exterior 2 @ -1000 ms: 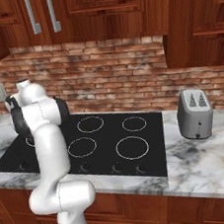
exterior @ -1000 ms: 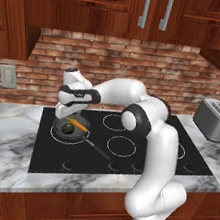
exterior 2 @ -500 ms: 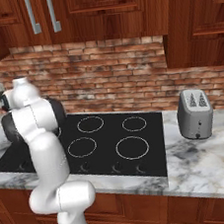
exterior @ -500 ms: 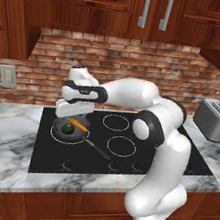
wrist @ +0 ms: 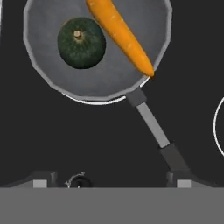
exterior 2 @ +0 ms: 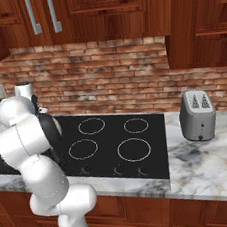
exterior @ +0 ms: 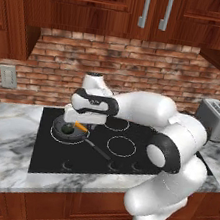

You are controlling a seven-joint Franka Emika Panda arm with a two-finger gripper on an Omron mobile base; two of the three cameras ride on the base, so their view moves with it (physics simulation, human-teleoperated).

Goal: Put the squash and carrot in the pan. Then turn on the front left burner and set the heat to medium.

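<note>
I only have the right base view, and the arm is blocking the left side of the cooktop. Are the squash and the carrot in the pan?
Observer: Yes. In the hand view, the squash lies inside the pan. The carrot lies beside it, with its thin tip reaching the rim.
Operator: Is the hand holding anything?
Observer: No. The hand hangs above the pan with its fingers wide apart and nothing between them.
Operator: Which burner is the pan on?
Observer: It sits on the leftmost burner. Part of the burner's white ring shows just outside the rim, near the handle.
</note>
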